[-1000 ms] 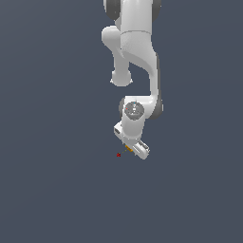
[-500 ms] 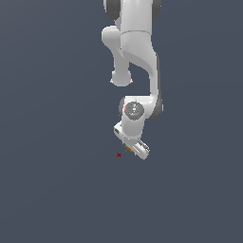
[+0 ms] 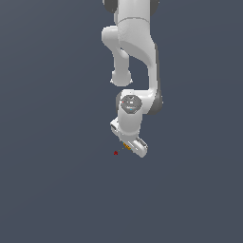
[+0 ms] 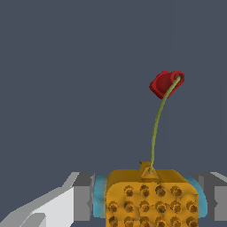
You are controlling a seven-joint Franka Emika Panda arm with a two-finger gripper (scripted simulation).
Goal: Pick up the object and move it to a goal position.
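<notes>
Grey-blue blank surround; claw (image 4: 146, 201) grips orange block (image 4: 150, 199).

The white arm (image 3: 135, 57) hangs down from the top of the exterior view, wrist bent; the gripper (image 3: 129, 144) tilts toward that view's right. Its fingers (image 4: 84, 195) are clamped on the object (image 4: 150, 199).

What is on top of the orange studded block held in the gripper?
In the wrist view, a thin green stem rises from the orange block to a small red blob. The gripper fingers flank its cyan sides. Its underside is out of frame.
</notes>
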